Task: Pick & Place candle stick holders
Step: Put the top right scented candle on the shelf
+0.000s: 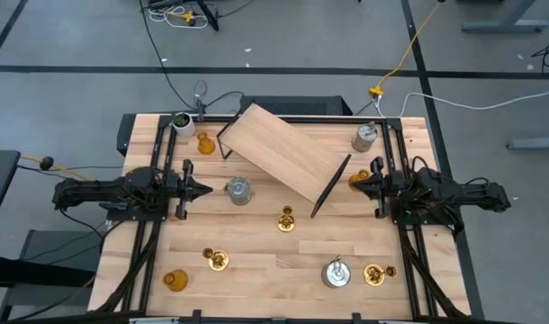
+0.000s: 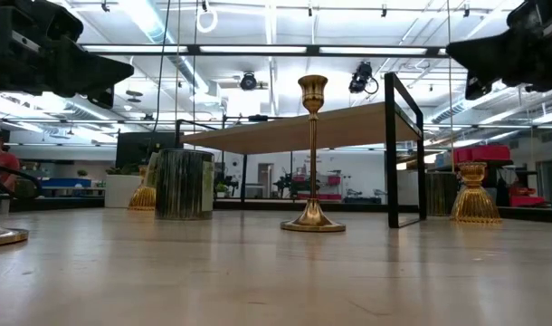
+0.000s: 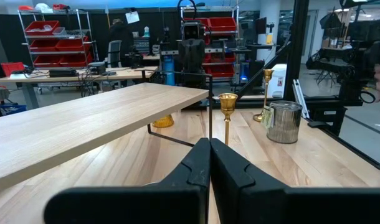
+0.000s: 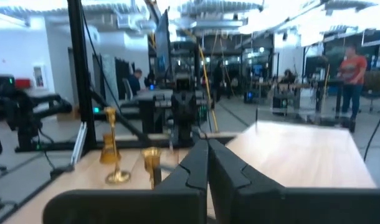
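Several candle stick holders stand on their bases on the wooden table. Three are brass, such as the slim stick (image 1: 286,220) (image 2: 312,154) at the middle. Three are silver cylinders, one (image 1: 239,190) just ahead of my left gripper. Three are amber glass, one (image 1: 358,178) (image 2: 475,195) below my right gripper's tip. My left gripper (image 1: 207,190) (image 3: 210,155) hangs shut and level at the table's left, above the surface. My right gripper (image 1: 354,182) (image 4: 208,155) hangs shut at the right, tipped slightly up. Neither holds anything.
A tilted wooden shelf on a black frame (image 1: 288,148) stands at the far middle, between the arms. A small white pot (image 1: 182,122) sits at the far left corner. Bare tabletop lies at the near middle (image 1: 274,270).
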`<state>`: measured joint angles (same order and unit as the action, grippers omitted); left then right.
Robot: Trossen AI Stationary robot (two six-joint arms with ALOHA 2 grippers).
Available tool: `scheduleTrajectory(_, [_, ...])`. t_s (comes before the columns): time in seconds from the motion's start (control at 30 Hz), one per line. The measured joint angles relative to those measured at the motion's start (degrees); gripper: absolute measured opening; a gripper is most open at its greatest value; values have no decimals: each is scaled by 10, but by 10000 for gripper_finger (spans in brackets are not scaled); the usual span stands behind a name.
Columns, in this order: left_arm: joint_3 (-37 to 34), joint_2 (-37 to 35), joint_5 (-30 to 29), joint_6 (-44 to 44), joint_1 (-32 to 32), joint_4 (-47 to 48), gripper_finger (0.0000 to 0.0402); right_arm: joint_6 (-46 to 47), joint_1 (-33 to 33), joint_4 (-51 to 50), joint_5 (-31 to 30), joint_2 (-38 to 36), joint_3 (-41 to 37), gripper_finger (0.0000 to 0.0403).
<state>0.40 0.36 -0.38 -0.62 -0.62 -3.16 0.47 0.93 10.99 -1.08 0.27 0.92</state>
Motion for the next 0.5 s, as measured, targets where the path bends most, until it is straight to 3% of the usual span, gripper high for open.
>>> scheduleTrajectory(0.5, [0,0,0,0,0,0,12,41,0,15,-22,0,43,13])
